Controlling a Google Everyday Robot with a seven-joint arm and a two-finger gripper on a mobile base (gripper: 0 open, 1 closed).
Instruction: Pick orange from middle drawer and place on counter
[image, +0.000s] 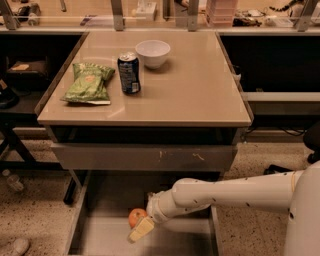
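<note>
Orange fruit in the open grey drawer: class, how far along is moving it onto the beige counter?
Done: the shallow grey metal drawer tray stands open. In hand: the pale gripper is inside it, right at the small round orange on the tray floor. Left: lifting the orange onto the glossy beige counter.

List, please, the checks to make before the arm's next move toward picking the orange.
1. Middle drawer pulled open: ok.
2. Orange lies in view on the drawer floor: ok.
3. Claw is down in the drawer, right beside the orange: ok.
4. Claw has a grip on the orange: cannot tell.
5. Counter has bare room right of the white bowl and soda can: ok.
</note>
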